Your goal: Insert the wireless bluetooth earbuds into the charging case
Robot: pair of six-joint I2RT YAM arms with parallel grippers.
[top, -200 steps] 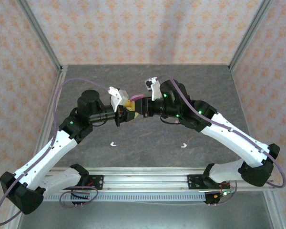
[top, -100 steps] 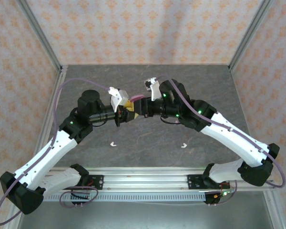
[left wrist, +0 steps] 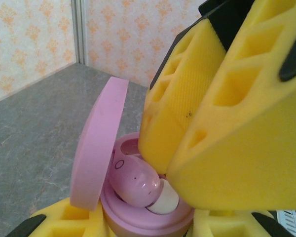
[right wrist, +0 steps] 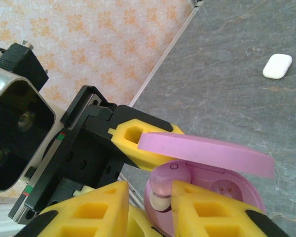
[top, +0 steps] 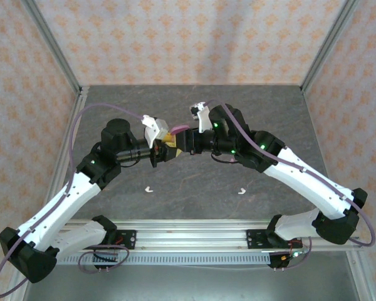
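Earbud (left wrist: 138, 182), glossy pink with white tip, lies in the round pink case (left wrist: 96, 163), hinged open. Left gripper (top: 161, 152) clamps the case; right gripper (right wrist: 150, 195), blocky yellow foam, flanks the earbud, grip unclear.

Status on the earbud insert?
Left gripper clamped on open pink case. Right gripper straddling pink earbud, earbud down in case; grip unclear. Lid up, nothing blocking.
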